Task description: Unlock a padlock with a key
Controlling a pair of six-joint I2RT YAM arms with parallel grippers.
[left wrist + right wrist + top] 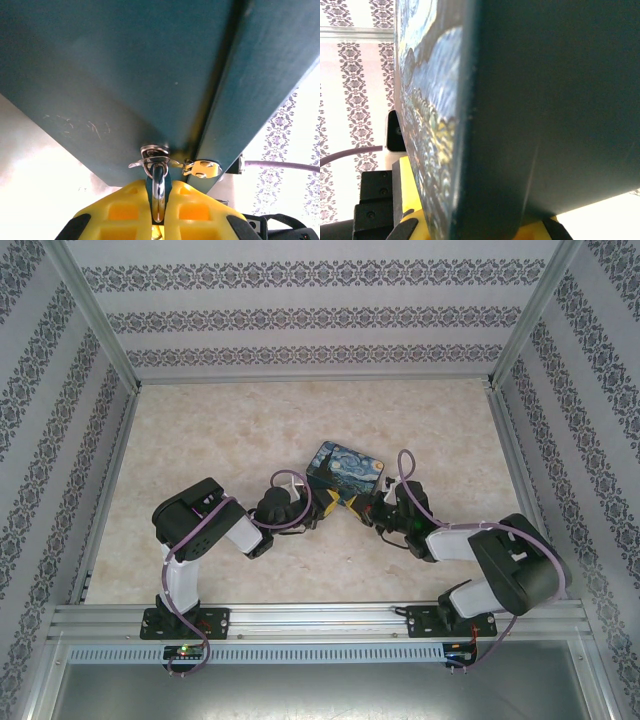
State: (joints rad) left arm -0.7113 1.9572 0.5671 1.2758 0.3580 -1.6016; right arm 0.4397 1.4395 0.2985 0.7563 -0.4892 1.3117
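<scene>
- While the left fingers (125,212) stood narrow, pressed together on a thin silvery loop, I took that loop for the shackle of the padlock (158,192). The lock's body was hidden between them. A sliver of teal beside the loop could have been lock or box, I could not tell which.
- The loop ran up through a small metal hasp (154,152) at the lower seam of the box (125,75). The padlock therefore hung at the box's edge, threaded through the hasp, with nothing to show it had sprung open.
- The right fingers (405,190) were drawn almost together. The dark side of the box lay right in front of their tips and hid them, so whether they carried the key could not be told.
- Seen from above, the left arm (200,525) and the right arm (510,560) met at the near side of the box. It lay painted lid up near the middle of the table (230,430).
- By my judgement, only the first part was done: the padlock had been seized and steadied at its shackle.
- If the right fingers did hold the key, fetching it was done too.
- What was left, as far as these views allowed:
  - bringing the key to the keyhole, which no view showed
  - seating it
  - turning it
  - getting the shackle to release from the body
- I judged the task under halfway, with the fine alignment not yet done.
</scene>
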